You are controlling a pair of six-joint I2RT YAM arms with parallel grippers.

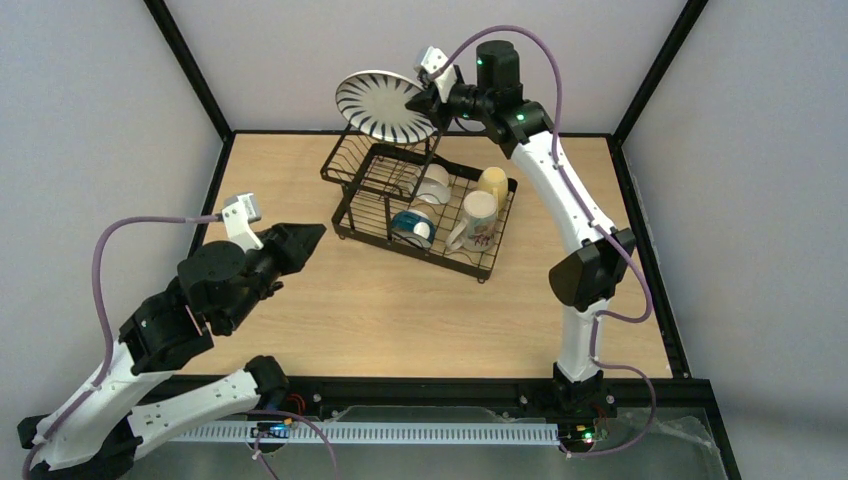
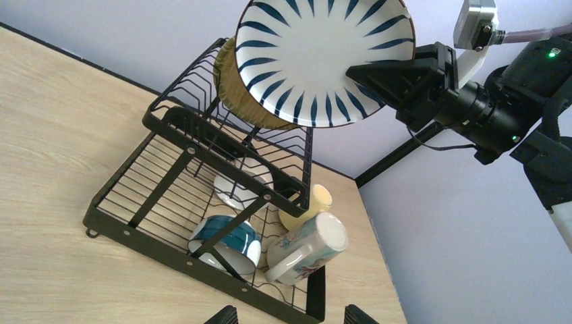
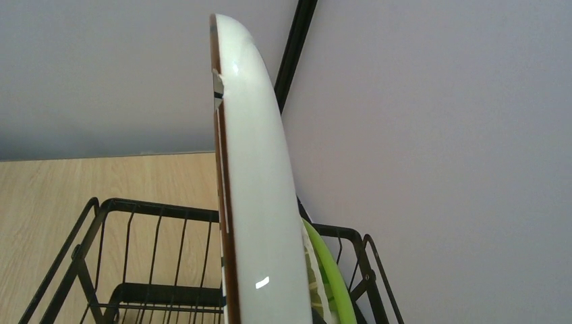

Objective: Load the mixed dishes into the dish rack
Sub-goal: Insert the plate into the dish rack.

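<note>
My right gripper (image 1: 420,100) is shut on the rim of a white plate with dark radial stripes (image 1: 384,106) and holds it tilted above the raised tier of the black wire dish rack (image 1: 352,172). In the right wrist view the plate (image 3: 260,202) is edge-on, with a green plate (image 3: 332,280) standing just behind it in the tier. The green plate also shows in the left wrist view (image 2: 233,84). On the low tray lie a white bowl (image 1: 433,183), a blue-outside bowl (image 1: 413,228), a yellow mug (image 1: 492,182) and a cream mug (image 1: 478,221). My left gripper (image 1: 310,238) is open and empty, left of the rack.
The rack (image 2: 135,226) stands at the back middle of the wooden table (image 1: 300,320). Black frame posts (image 1: 190,70) rise at the back corners against grey walls. The right arm (image 2: 499,115) reaches over the rack from the right.
</note>
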